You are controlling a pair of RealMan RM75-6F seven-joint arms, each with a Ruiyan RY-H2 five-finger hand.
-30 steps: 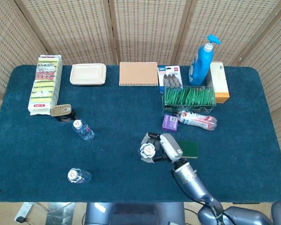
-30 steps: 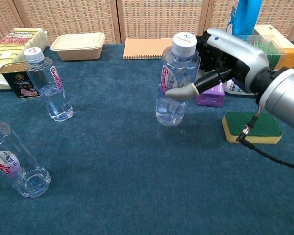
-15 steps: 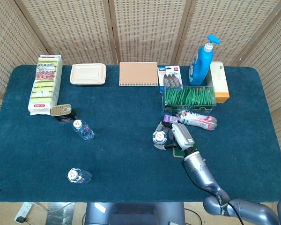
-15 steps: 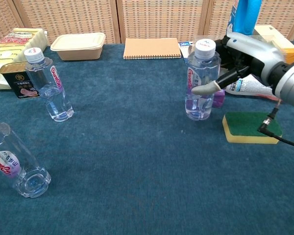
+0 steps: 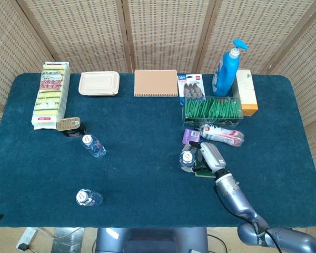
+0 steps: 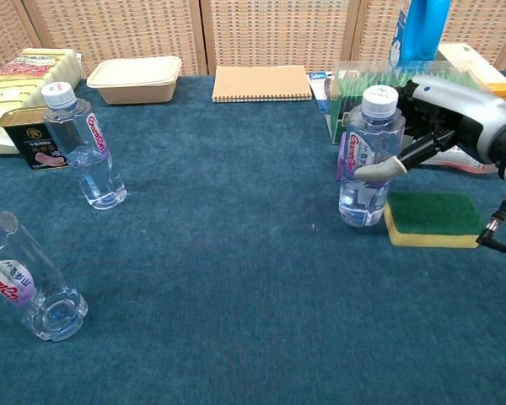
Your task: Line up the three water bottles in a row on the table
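Note:
My right hand (image 6: 434, 126) (image 5: 209, 155) grips a clear water bottle (image 6: 367, 164) (image 5: 188, 158) with a white cap, upright, its base at the carpet right beside the green and yellow sponge (image 6: 433, 218). A second bottle (image 6: 84, 148) (image 5: 93, 145) stands upright at the left, next to a tin. A third bottle (image 6: 25, 278) (image 5: 88, 197) stands near the front left edge, leaning in the chest view. My left hand is in neither view.
A tin can (image 5: 69, 125) sits by the second bottle. A purple box (image 5: 190, 135), a plastic bottle lying on its side, a green packet box (image 5: 213, 109), a blue pump bottle (image 5: 225, 68), a notebook (image 5: 156, 83), a food container (image 5: 99, 83) and a sponge pack (image 5: 51, 95) line the back.
My right hand has carried the bottle from the table's middle toward the right, and now holds it beside the sponge. The two left bottles have not moved.

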